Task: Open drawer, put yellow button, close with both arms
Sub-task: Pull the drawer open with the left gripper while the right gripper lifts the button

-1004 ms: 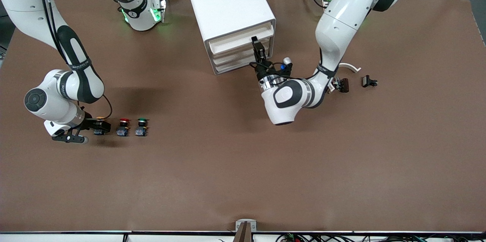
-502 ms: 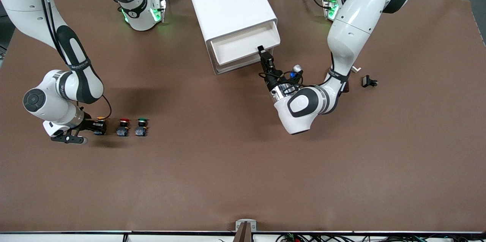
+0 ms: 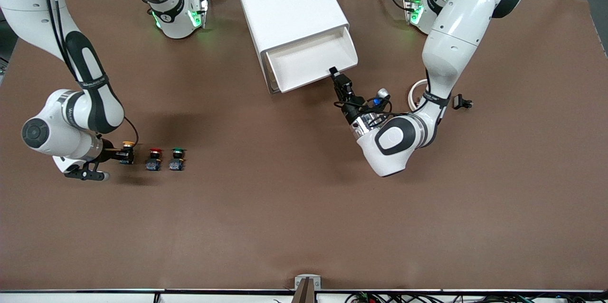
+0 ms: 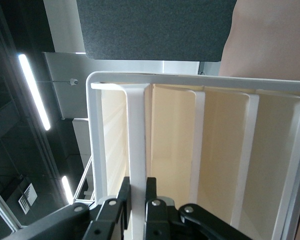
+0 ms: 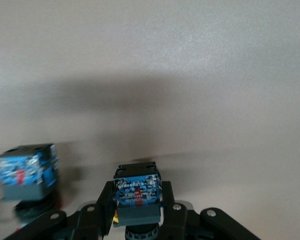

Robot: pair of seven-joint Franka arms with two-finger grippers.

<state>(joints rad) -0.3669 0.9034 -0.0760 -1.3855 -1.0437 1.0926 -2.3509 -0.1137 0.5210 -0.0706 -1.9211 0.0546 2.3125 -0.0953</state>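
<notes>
The white cabinet [image 3: 285, 4] stands toward the robots' side of the table. Its top drawer [image 3: 304, 63], a shallow white tray, is pulled far out. My left gripper [image 3: 335, 74] is shut on the drawer's front lip. In the left wrist view the lip [image 4: 137, 130] runs between the fingers [image 4: 123, 196], with the cream drawer fronts beside it. My right gripper [image 3: 121, 153] is shut on the yellow button [image 3: 127, 150] near the right arm's end of the table. In the right wrist view the button's blue-and-black body [image 5: 137, 192] sits between the jaws.
A red-capped button [image 3: 154, 159] and a green-capped button [image 3: 177, 159] stand in a row beside the yellow one; the red one also shows in the right wrist view [image 5: 27, 172]. A white ring [image 3: 414, 91] and a small black part [image 3: 461, 101] lie near the left arm.
My left gripper has pulled the top drawer steadily farther out of the cabinet. My right gripper has closed on the yellow button.
</notes>
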